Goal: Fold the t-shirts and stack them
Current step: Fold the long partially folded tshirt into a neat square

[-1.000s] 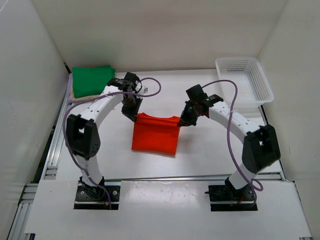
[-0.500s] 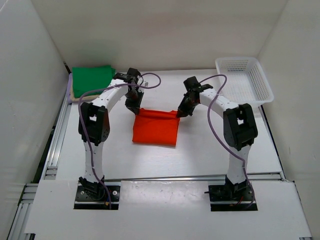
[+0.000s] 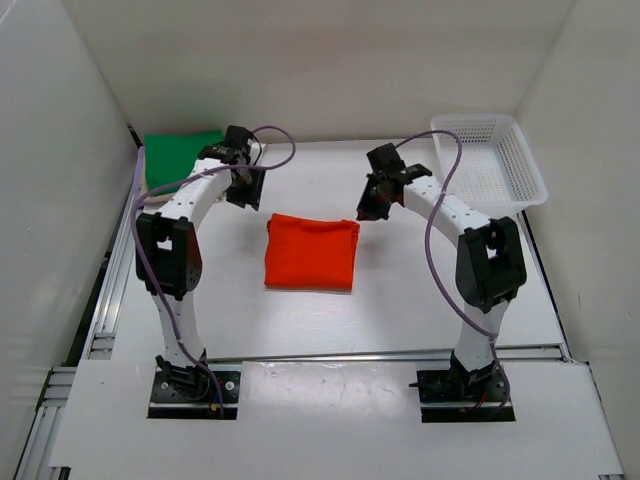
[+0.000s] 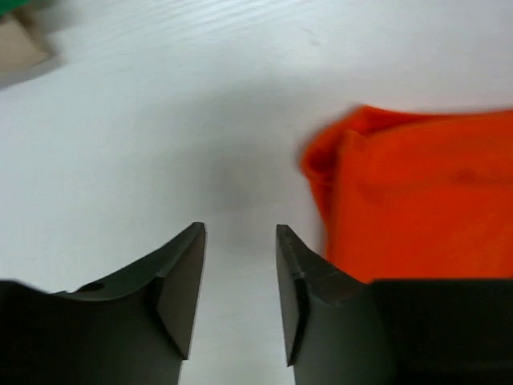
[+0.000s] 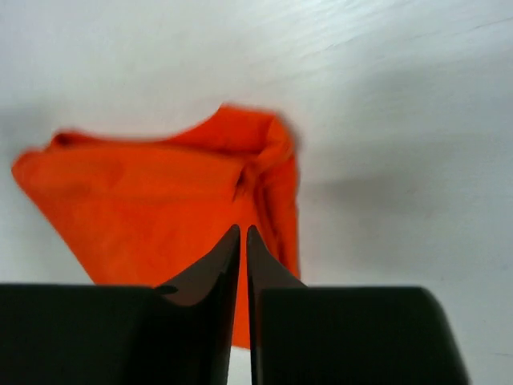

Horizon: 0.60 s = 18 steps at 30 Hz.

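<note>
Orange-red t-shirt (image 3: 311,252) lies folded flat mid-table (image 3: 400,290), free of both arms. Left gripper (image 4: 239,293) jaws spread, empty, beside its far-left corner. Right gripper (image 5: 243,241) jaws nearly pressed together, holding nothing. Green t-shirt (image 3: 180,155) folded far-left.

Both tools let go of orange shirt (image 3: 311,252), now flat on desk (image 3: 400,290); left tool (image 3: 245,195) and right tool (image 3: 366,213) lifted clear.

I can't read any text, label, brand, number or sign from any of my three views. Nothing printed shows on the cloth, the arms or the surface.
</note>
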Each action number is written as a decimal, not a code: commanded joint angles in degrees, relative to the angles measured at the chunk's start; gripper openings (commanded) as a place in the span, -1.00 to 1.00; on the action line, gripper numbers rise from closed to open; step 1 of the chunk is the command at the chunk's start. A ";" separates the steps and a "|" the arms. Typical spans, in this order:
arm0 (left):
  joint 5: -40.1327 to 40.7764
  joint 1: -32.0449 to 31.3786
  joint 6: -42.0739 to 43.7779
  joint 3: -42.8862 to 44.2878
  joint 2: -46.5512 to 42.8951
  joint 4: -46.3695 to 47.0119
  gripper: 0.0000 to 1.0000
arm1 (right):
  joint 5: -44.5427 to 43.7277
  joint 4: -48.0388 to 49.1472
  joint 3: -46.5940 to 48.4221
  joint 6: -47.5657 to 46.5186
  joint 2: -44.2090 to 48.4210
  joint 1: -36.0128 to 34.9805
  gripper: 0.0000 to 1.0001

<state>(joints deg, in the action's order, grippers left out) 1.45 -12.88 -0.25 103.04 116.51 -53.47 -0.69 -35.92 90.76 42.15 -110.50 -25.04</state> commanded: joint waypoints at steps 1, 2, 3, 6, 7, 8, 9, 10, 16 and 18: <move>-8.03 -4.95 0.25 -3.98 -7.70 4.52 -0.01 | 0.32 1.29 -3.65 0.55 3.36 -2.82 -0.92; -8.83 -5.48 0.25 -3.99 -6.66 4.52 -0.17 | 1.99 2.86 -4.27 0.56 2.58 -2.82 -0.97; -8.84 -6.01 0.25 -3.99 -4.38 4.00 -0.28 | 3.40 2.87 -4.28 1.43 1.96 -2.82 -1.00; -10.24 -6.01 0.25 0.04 2.11 0.22 -0.55 | 5.95 3.40 -3.32 2.76 -1.64 -3.35 -1.00; -10.24 -6.01 0.25 2.75 3.80 -0.83 -0.55 | 5.96 3.40 -1.66 2.76 -3.91 -3.35 -1.00; -10.24 -6.01 0.25 4.08 5.29 -2.50 -0.55 | 6.48 3.40 -0.77 2.76 -5.07 -3.35 -1.00; -10.24 -6.01 0.25 4.96 7.40 -2.51 -0.55 | 6.49 3.40 0.11 3.37 -6.21 -3.35 -1.00; -9.46 -5.49 0.25 6.19 8.20 -2.51 -0.52 | 6.49 3.40 1.16 3.38 -8.48 -2.48 -1.00; -6.47 -5.48 0.25 9.89 11.89 -0.93 -0.26 | 7.89 7.00 5.56 8.12 -14.12 1.31 -1.00; -6.46 -5.48 0.25 10.42 12.69 -0.93 -0.18 | 9.12 7.01 5.57 9.00 -15.00 2.79 -1.00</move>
<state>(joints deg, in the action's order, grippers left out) -6.48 -18.41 -0.14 109.82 131.24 -54.89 7.66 -31.27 93.62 48.82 -124.38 -24.36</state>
